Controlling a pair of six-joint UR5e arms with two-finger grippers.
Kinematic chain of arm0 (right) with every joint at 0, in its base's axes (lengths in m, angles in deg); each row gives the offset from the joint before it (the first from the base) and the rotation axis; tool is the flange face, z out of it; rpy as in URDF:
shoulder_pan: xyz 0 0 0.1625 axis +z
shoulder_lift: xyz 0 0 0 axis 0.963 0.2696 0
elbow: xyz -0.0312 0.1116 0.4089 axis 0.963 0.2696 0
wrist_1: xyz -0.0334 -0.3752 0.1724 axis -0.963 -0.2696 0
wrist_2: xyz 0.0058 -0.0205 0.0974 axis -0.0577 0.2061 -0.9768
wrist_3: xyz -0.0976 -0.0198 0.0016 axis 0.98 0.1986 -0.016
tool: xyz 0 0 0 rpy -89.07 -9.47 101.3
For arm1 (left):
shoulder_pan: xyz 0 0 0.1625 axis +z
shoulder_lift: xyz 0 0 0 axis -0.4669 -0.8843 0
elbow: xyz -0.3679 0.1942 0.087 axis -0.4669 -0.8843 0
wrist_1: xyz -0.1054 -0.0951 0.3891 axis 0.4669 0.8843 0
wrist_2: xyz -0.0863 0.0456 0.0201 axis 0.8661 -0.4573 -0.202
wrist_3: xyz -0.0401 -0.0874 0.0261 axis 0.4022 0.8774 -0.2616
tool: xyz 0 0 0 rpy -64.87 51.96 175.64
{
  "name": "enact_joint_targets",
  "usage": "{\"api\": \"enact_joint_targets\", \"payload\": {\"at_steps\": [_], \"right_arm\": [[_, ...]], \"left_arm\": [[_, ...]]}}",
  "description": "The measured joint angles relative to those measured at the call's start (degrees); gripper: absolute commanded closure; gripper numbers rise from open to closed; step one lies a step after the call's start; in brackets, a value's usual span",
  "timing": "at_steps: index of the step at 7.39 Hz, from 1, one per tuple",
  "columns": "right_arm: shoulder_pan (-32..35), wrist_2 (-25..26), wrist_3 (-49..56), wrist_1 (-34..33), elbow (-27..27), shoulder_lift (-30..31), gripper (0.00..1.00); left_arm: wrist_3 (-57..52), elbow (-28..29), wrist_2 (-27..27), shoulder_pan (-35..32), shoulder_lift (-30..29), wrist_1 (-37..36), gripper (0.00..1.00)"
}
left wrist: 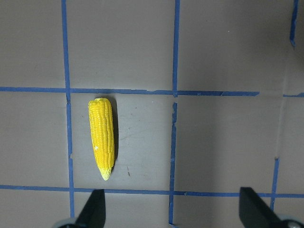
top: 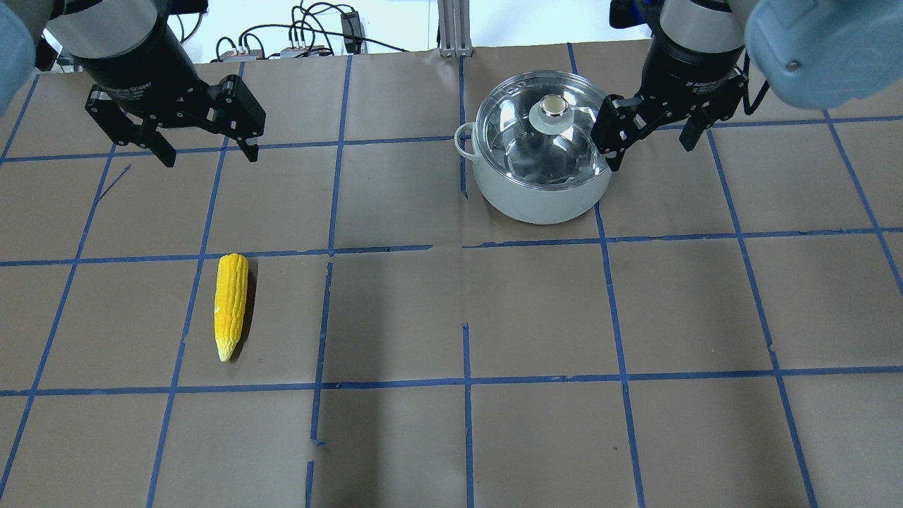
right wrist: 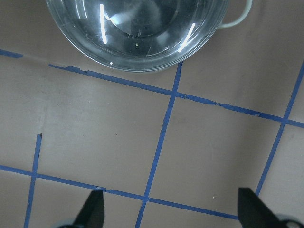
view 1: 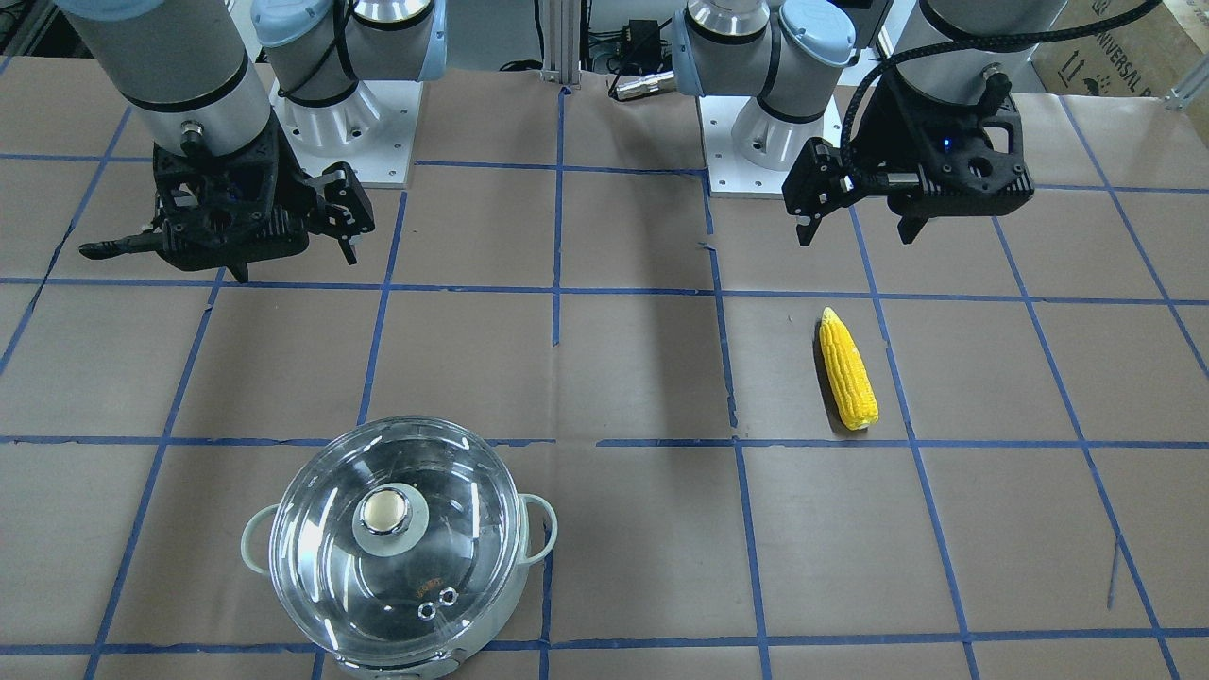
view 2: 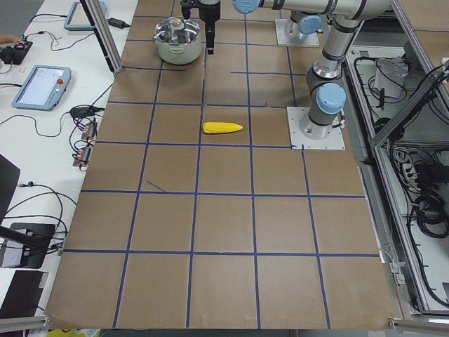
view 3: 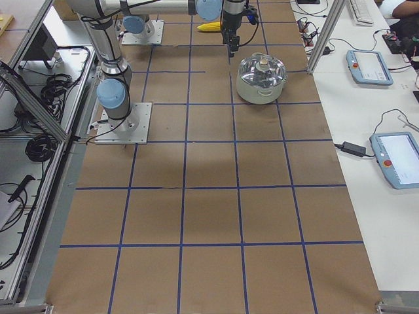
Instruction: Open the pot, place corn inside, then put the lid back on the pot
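The corn (top: 231,305) lies flat on the brown table on my left side, at the right in the front view (view 1: 847,368) and at the left in the left wrist view (left wrist: 102,137). My left gripper (top: 204,152) hangs open and empty well above the table, not touching the corn (view 1: 854,395). The pot (top: 540,201) stands on my right side with the lid (top: 543,141) seated on it, knob (top: 554,107) up. My right gripper (top: 652,155) is open and empty, raised beside the pot (view 1: 293,264). The right wrist view shows the lid's edge (right wrist: 137,33) at the top.
Blue tape lines grid the brown paper table (top: 465,310). The arm bases (view 1: 340,132) stand at the robot's edge. Teach pendants (view 3: 370,65) and cables lie on the white side bench beyond the table's far edge.
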Motion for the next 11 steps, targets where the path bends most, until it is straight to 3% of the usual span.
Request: {"api": "enact_joint_targets", "payload": {"at_steps": [2,8,11], "right_arm": [[0.37,-0.57,-0.15,-3.75,1.76,-2.57,0.03],[3.17,-1.14,-0.17,-11.11,15.34,-21.72,0.03],[3.47,-1.2,-0.18,-12.14,17.88,-25.39,0.06]], "left_arm": [[0.0,-0.06,0.04,-0.07,0.05,0.0,0.0],[0.0,-0.17,-0.01,-0.11,0.05,-0.01,0.0],[0.0,-0.23,0.02,-0.11,0.06,-0.01,0.0]]}}
